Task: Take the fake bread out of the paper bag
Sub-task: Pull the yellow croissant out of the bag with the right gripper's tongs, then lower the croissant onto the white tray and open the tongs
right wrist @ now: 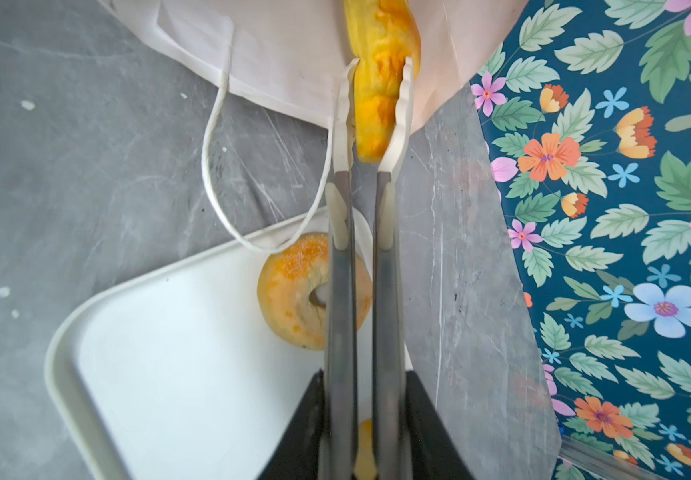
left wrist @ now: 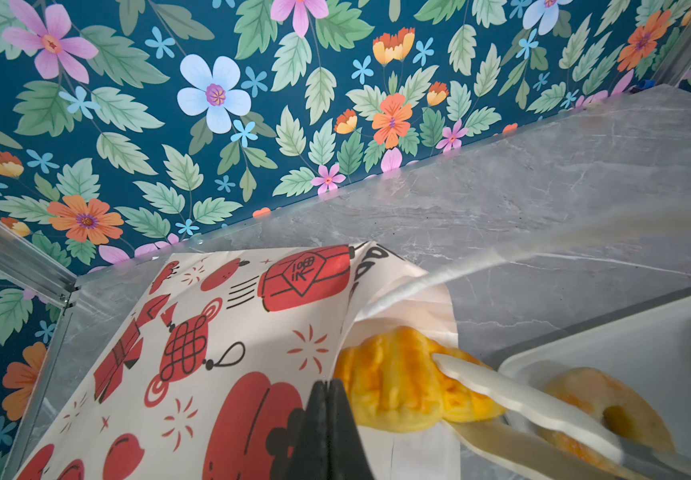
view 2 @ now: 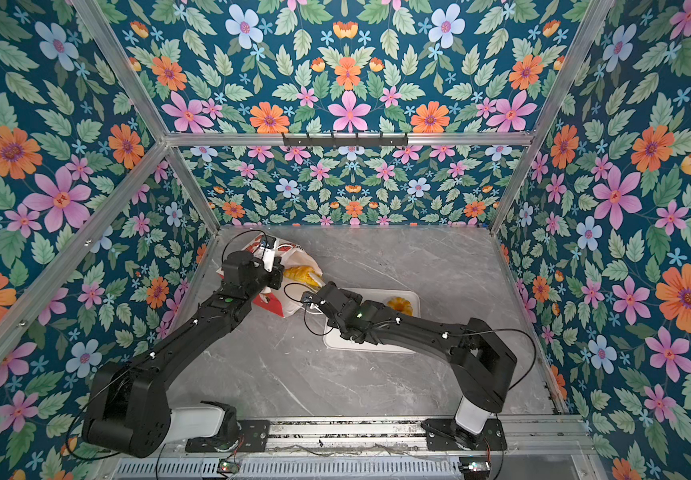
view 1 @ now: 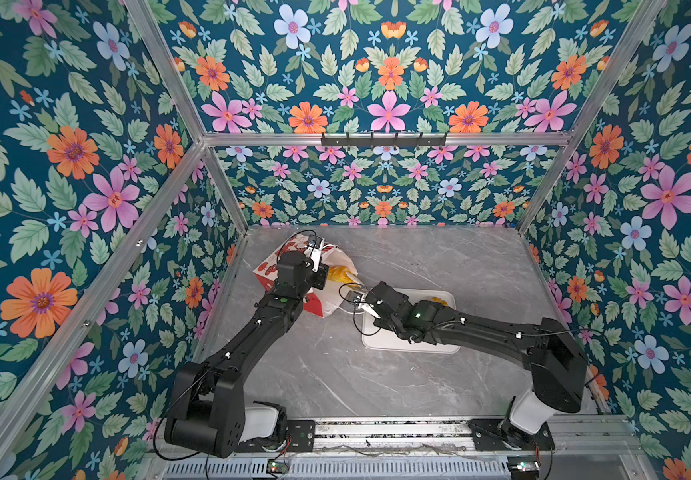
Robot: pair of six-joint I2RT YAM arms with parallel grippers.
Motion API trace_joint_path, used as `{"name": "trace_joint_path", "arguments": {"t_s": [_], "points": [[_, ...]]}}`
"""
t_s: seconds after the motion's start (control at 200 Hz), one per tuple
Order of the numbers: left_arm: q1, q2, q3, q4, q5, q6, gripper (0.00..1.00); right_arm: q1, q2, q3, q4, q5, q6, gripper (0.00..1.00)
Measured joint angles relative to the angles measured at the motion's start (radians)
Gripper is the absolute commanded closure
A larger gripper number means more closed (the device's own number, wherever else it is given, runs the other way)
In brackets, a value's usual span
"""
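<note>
The paper bag, pale with red prints, lies tilted at the back left with its mouth toward the tray. My left gripper is shut on the bag's upper edge at the mouth. My right gripper is shut on a pair of tongs. The tongs' white tips pinch a golden-yellow piece of fake bread at the bag's mouth. Whatever is deeper in the bag is hidden.
A flat white tray lies right of the bag, under the right arm. It holds a ring doughnut and another pastry. The bag's white cord handle droops over the tray's corner.
</note>
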Motion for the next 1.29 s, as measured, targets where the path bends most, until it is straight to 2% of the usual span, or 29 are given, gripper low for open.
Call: {"name": "trace_joint_path", "arguments": {"t_s": [0.255,0.565,0.97,1.295], "points": [[0.01,0.013,0.0,0.017,-0.021,-0.003,1.0,0.02,-0.188,-0.1,-0.08,0.029,0.108,1.0],[0.014,0.023,0.001,0.022,-0.036,-0.009,1.0,0.066,-0.283,-0.094,-0.292,0.115,0.249,1.0],[0.015,0.002,-0.006,0.021,-0.035,-0.009,1.0,0.134,-0.256,0.058,-0.773,0.224,0.679,1.0],[0.015,-0.017,-0.017,0.031,-0.023,-0.02,1.0,0.208,-0.159,0.112,-1.027,0.204,0.99,1.0]]}}
